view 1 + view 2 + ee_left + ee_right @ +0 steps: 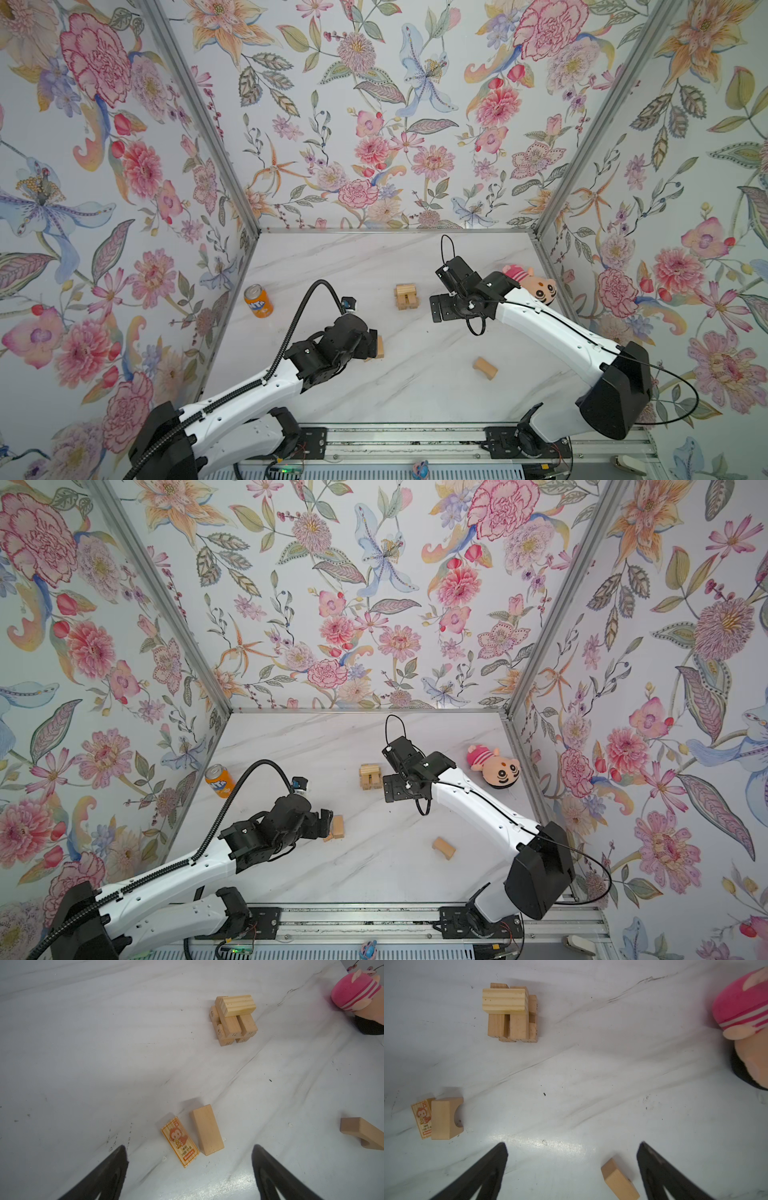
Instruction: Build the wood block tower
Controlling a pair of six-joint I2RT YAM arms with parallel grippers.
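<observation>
The tower (406,296) (370,776) is a small stack of pale wood blocks in crossed layers at mid-table, also seen in the left wrist view (234,1020) and the right wrist view (511,1014). A monkey-print block (180,1141) lies flat beside a plain block (206,1129) (379,348). My left gripper (190,1146) (372,345) hangs open just above this pair, holding nothing. A curved block (485,368) (619,1180) lies alone near the front right. My right gripper (572,1143) (436,307) is open and empty, right of the tower.
An orange soda can (258,301) stands at the left edge. A pink-shirted plush doll (536,284) (745,1022) lies by the right wall, behind the right arm. Floral walls close three sides, and a metal rail (399,444) runs along the front.
</observation>
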